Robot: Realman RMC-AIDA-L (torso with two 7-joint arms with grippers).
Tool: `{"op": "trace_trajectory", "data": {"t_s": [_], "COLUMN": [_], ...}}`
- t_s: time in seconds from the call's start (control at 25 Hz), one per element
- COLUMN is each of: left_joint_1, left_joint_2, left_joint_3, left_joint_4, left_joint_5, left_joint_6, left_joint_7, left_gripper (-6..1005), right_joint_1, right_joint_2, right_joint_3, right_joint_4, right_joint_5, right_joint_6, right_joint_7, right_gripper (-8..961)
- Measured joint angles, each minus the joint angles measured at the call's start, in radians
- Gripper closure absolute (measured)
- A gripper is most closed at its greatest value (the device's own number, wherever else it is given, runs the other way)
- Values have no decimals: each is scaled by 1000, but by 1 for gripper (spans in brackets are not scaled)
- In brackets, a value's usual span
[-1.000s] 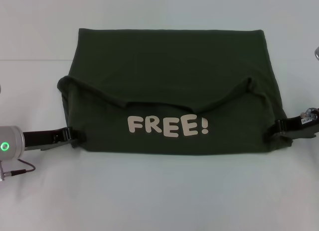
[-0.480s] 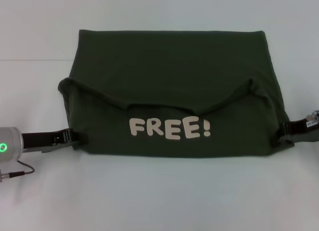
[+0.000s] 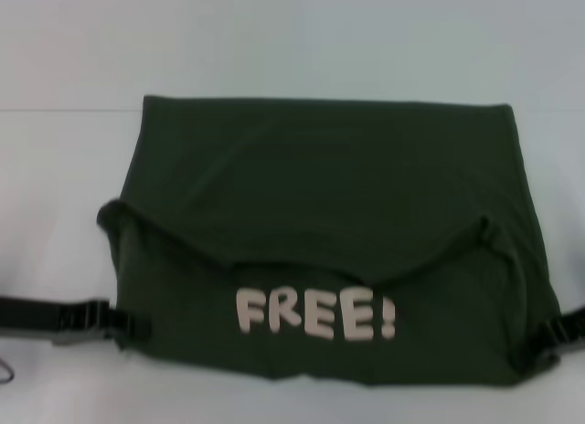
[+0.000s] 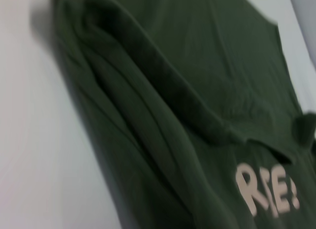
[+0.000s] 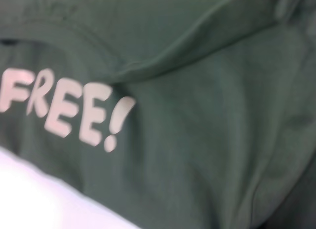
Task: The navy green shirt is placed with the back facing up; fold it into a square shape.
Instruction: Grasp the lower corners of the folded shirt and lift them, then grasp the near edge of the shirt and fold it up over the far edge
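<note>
On the left edge of the shirt (image 3: 320, 232), near its front corner, the left gripper (image 3: 123, 325) pinches the fabric, fingers closed on it. Shirt lies spread across the white table (image 3: 292, 40), already folded into a wide rectangle, with a flap bearing cream "FREE!" letters (image 3: 315, 314) turned up toward the front. At the right front corner the right gripper (image 3: 539, 346) clamps the cloth edge, fingers closed.

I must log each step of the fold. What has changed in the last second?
The navy green shirt now sits nearer the robot, its folded flap reading FREE! still on top. The left claw and right claw came nearer with it, staying at its side edges.
</note>
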Motion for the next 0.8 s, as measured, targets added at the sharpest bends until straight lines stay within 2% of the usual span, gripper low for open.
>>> {"op": "trace_trajectory", "data": {"t_s": [0.2, 0.48, 0.8], "left_joint_1": [3, 15, 24], "left_joint_2": [7, 21, 18], "left_joint_3": [-31, -80, -83], "left_joint_4": [13, 34, 45], "left_joint_5": [125, 206, 221], "left_joint_6": [172, 398, 465], "left_joint_7": [-1, 17, 42], "left_gripper": [932, 931, 932], "right_joint_1": [-38, -94, -104], "right_joint_2": [7, 19, 31], "right_joint_3": [-2, -8, -8], "right_joint_4": [0, -1, 9], "right_joint_5": [-2, -24, -23], "right_joint_6": [-112, -188, -195], "right_joint_7": [-92, -167, -188], "right_gripper": [914, 914, 914]}}
